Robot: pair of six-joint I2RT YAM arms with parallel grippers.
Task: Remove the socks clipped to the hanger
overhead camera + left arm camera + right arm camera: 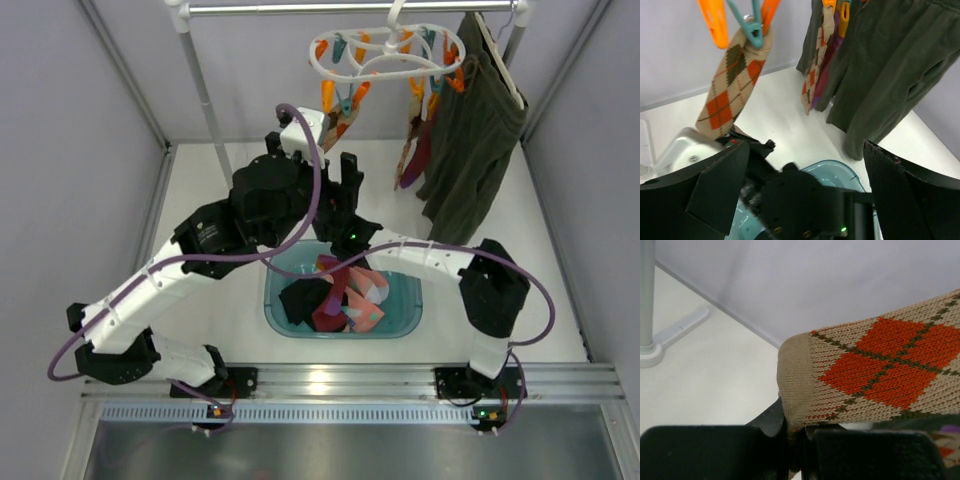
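Observation:
The white ring hanger (385, 48) with orange and teal clips hangs from the rail. A teal clip (754, 27) holds an argyle sock (732, 80), which also shows in the top view (333, 127). My right gripper (796, 440) is shut on this sock's toe end (865, 375), just below the hanger (348, 165). My left gripper (810, 200) is open and empty, below and in front of the same sock, beside the right gripper (312, 142). An argyle sock and a purple sock (414, 150) hang from clips further right (816, 70).
A teal tub (412, 300) on the table below my arms holds several loose socks (335, 300); its rim shows in the left wrist view (842, 170). An olive garment (475, 130) hangs at the right on a pale hanger. The rack's pole (205, 90) stands at the left.

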